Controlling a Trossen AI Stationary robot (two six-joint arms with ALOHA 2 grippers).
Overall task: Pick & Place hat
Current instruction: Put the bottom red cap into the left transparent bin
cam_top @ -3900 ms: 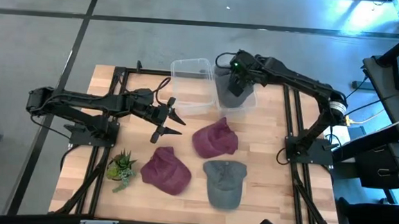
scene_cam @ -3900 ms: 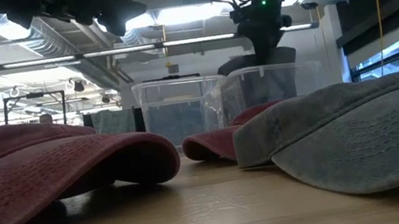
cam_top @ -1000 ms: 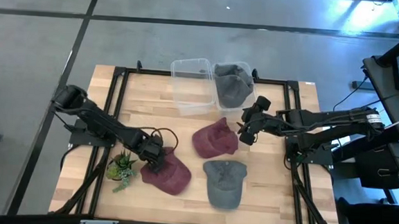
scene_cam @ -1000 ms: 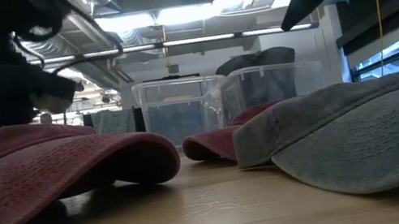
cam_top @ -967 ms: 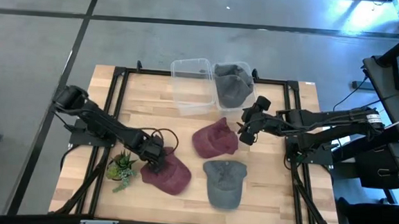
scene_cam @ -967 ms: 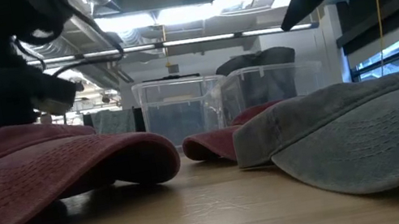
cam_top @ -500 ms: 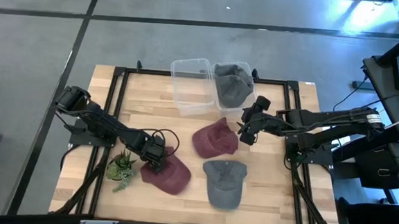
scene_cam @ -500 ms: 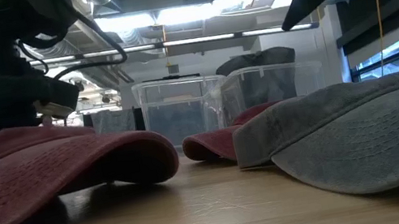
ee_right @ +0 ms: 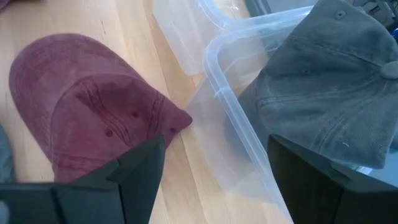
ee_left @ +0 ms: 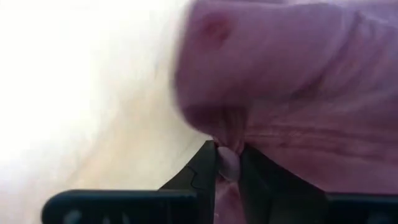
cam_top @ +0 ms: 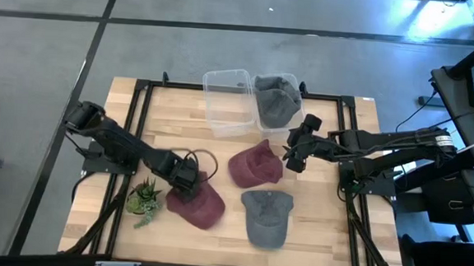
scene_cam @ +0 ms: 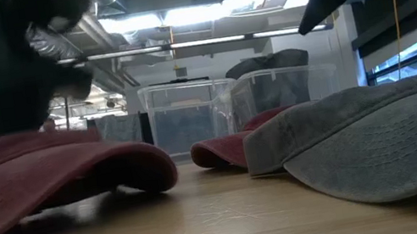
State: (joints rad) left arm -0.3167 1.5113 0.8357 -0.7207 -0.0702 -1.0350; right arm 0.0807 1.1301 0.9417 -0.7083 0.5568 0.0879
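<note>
Pinching a fold of the soft maroon fabric cap (cam_top: 197,201) beside the small green potted plant (cam_top: 144,200): left gripper (cam_top: 183,179); right gripper (cam_top: 295,159) spread, holding nothing.

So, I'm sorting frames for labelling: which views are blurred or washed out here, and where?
Left wrist view: the maroon hat pinched in the left gripper is soft and out of focus, and the table beside it is blown out to white. Low view: the left arm is motion-smeared, while the grey hat stays crisp. High view: evenly lit and sharp.

bare wood (cam_top: 330,225) front right, potted plant (cam_top: 144,199) crowding front left
</note>
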